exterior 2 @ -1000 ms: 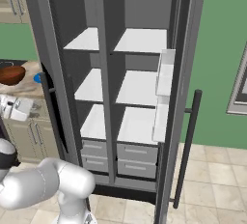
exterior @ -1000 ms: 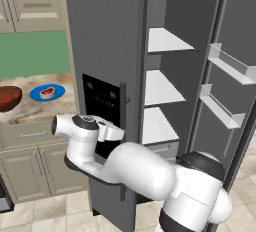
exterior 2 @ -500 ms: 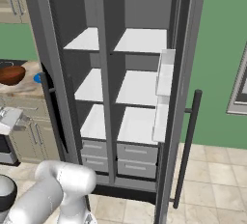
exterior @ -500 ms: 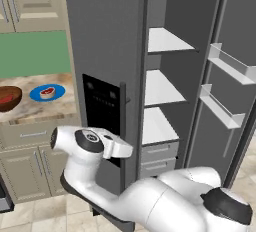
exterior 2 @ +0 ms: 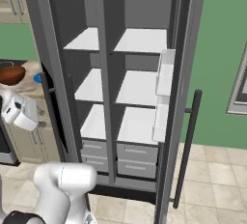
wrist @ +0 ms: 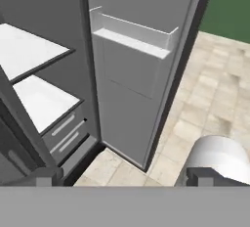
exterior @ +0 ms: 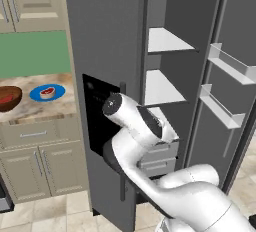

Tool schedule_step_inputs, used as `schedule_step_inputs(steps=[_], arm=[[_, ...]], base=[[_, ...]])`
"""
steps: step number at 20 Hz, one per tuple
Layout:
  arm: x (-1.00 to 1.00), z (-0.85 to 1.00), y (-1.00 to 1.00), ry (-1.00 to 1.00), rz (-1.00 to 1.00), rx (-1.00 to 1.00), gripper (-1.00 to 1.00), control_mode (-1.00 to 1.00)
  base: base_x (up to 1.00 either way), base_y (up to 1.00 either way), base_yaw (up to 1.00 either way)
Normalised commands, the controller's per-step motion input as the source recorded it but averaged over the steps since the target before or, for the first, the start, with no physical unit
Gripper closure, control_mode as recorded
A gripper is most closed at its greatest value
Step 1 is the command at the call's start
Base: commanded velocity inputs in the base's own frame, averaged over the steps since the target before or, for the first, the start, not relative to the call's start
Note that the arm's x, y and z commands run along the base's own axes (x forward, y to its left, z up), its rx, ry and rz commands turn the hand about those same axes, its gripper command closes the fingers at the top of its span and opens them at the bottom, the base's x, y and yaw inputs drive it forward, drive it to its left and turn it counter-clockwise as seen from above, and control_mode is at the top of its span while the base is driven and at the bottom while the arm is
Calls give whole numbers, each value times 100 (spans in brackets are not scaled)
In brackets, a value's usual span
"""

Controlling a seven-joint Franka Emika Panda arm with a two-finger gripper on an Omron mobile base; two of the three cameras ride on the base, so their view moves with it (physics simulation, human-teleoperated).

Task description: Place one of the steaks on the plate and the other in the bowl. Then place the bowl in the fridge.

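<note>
The fridge (exterior 2: 120, 97) is standing with both doors swung wide, its white shelves (exterior 2: 140, 39) bare and its grey drawers (exterior 2: 118, 153) shut at the bottom. Off to the left, on the marbled table (exterior: 55, 106), the brown bowl (exterior: 9, 98) is sitting with one red steak (exterior: 5, 99) lying inside it. Just beside it, the blue plate (exterior: 47, 92) is carrying the other steak (exterior: 47, 93), the one with the pale fat rim. Bowl and plate are sitting close together but not touching, well apart from the fridge shelves.

The white arm (exterior: 145, 141) is bending in front of the left fridge door, near the black dispenser panel (exterior: 100, 111). In the hand view the claw (wrist: 122, 177) is showing its two dark fingertips (wrist: 41, 177) standing far apart at the bottom, spread wide and pinching nothing, looking toward the lower part of the right door (wrist: 141, 69) and the tiled floor (wrist: 205, 108).
</note>
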Motion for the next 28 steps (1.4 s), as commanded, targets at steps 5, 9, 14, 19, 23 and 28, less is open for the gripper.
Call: schedule_step_inputs(steps=[5, 9, 14, 19, 23, 28], arm=[[-3, 16, -86, 1, 5, 37, -100, -100], [54, -13, -94, -2, 0, 60, -100, -100], [78, -26, -56, -1, 4, 66, -100, -100], [96, -11, 0, 0, 6, 53, -100, -100], [100, -25, 23, 0, 4, 30, -100, -100], [94, -29, 50, 0, 9, 8, -100, -100]], base=[[0, 0, 0], [0, 0, 0], [0, 0, 0], [0, 0, 0], [0, 0, 0], [0, 0, 0]])
